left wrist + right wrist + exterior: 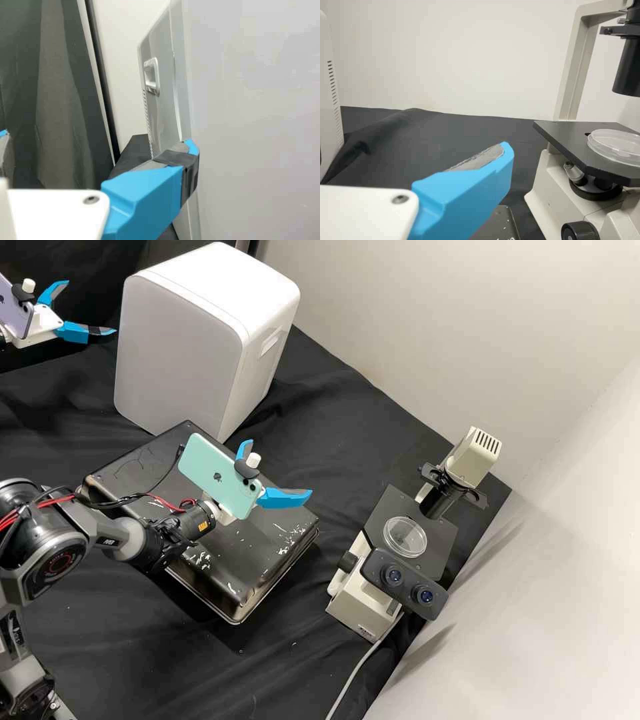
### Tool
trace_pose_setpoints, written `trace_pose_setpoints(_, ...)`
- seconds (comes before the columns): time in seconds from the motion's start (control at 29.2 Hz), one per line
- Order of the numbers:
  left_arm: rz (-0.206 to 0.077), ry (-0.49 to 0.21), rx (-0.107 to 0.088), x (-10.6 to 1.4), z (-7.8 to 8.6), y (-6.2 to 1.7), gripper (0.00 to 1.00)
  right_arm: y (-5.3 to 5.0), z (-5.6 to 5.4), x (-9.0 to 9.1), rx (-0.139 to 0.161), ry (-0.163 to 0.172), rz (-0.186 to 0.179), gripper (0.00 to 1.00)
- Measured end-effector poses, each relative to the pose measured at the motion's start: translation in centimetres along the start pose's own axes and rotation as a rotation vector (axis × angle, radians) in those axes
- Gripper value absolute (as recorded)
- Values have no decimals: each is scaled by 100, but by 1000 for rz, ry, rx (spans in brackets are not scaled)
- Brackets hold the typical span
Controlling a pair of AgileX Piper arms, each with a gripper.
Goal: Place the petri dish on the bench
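While the right arm extends from the left edge over a dark tray [280,553], the right gripper [280,467] sits mid-frame, fingers spread, holding nothing. Left gripper [91,307] hangs upper left beside a white box [200,333], fingers apart, empty. Petri dish [405,535] rests on the microscope [357,600] stage, lower right.

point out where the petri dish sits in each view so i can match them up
High view: the petri dish lies on the black microscope stage, right of middle.
Right wrist view: the petri dish lies on that same stage, seen side-on.
Left wrist view: faces the white box and the wall instead.
Shared landmark: the white box, behind the bench.
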Motion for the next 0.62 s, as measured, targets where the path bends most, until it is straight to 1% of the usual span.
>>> trace_pose_setpoints(0.41, 0, -2, 0, 0, 7, -1, 100, 0, 0, 0, 0, 0, 0, 100)
trace_pose_setpoints(0.51, -4, -15, -2, -5, 49, -12, 100, 0, 0, 0, 0, 0, 0, 100)
trace_pose_setpoints(0.62, -12, -43, -3, -23, 134, -33, 100, 0, 0, 0, 0, 0, 0, 100)
